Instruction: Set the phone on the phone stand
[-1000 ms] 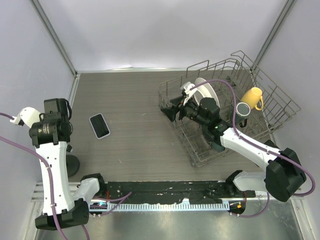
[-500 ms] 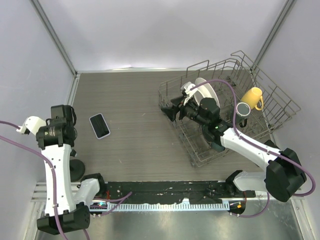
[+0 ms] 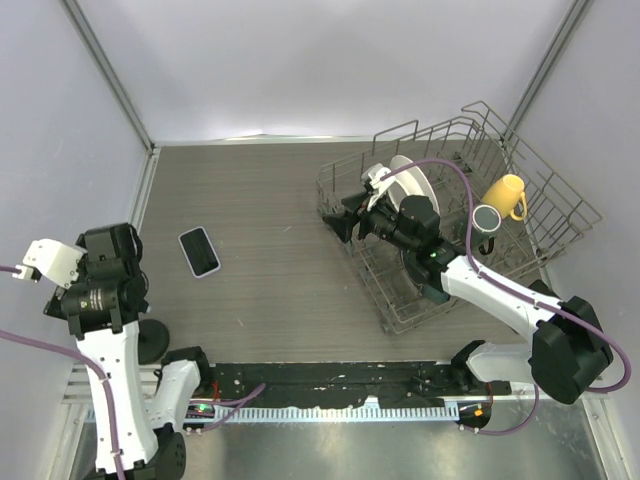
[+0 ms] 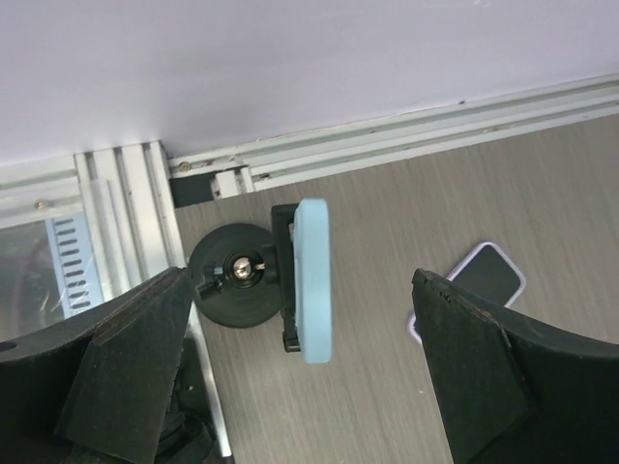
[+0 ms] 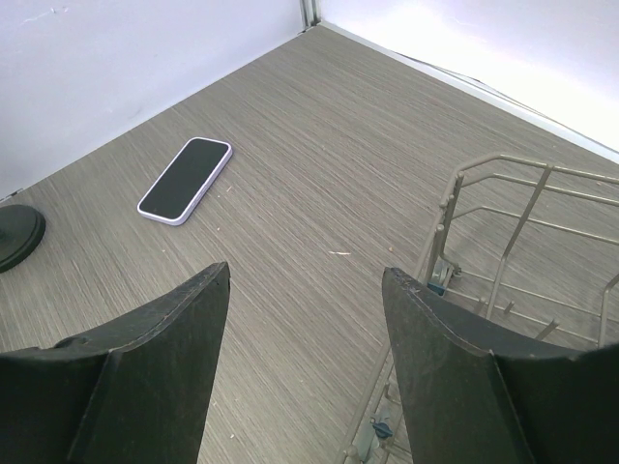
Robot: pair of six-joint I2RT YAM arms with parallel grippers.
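The phone [image 4: 312, 280], in its pale blue case, stands on edge in the clamp of the phone stand [image 4: 237, 280], a black stand with a round base. My left gripper [image 4: 302, 288] hovers above it, open, with one finger on each side and neither touching the phone. In the top view only the stand's base [image 3: 152, 336] shows beside my left arm, which hides the phone. My right gripper [image 5: 305, 273] is open and empty, held above the table at the left end of the dish rack [image 3: 340, 226].
A second phone [image 3: 199, 251] with a lavender rim lies flat on the table, also visible in the wrist views [image 4: 481, 279] [image 5: 185, 180]. The wire dish rack [image 3: 560, 205] at the right holds a white plate [image 3: 415, 180], a yellow mug [image 3: 506, 195] and a dark mug [image 3: 486, 220]. An aluminium rail [image 4: 126, 222] borders the stand.
My left arm has moved only a little and its gripper has gone from shut to open. The right arm has not moved.
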